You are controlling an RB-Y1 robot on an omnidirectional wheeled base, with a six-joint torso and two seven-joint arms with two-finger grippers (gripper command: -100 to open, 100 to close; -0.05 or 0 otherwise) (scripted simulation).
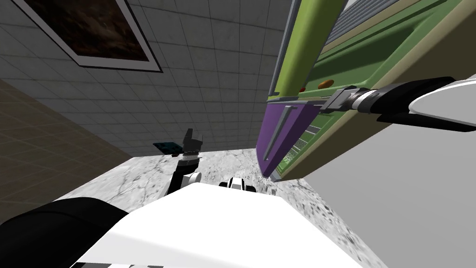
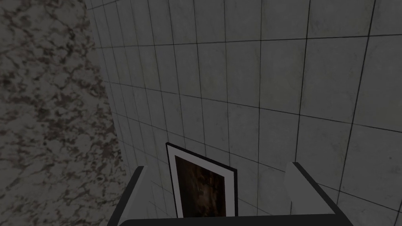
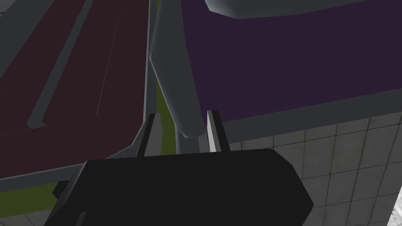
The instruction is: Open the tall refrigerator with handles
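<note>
Refrigerator (image 1: pixel 302 46) stands open: marbled floor (image 1: pixel 139 177), tiled wall (image 1: pixel 209 70).

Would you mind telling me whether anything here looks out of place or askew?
Nothing looks spilled or damaged. The only things out of line are the refrigerator's open green door and its purple door, which stands ajar with shelves showing behind it. The right gripper is shut on a grey handle. The left gripper is open.

Fridge (image 1: pixel 367 58): green inside, with a green door (image 1: pixel 304 46) at one o'clock and a purple door (image 1: pixel 274 139) at three. Handle (image 3: pixel 176 78): grey. Wall (image 1: pixel 209 70): grey tiles, dark grid. Floor (image 1: pixel 139 177): white-grey marble mottle. Picture (image 1: pixel 93 28) at eleven: dark brown, white mat, black frame. Left gripper (image 2: pixel 216 166) and right gripper (image 3: pixel 182 114): light grey fingers, black bodies.
</note>
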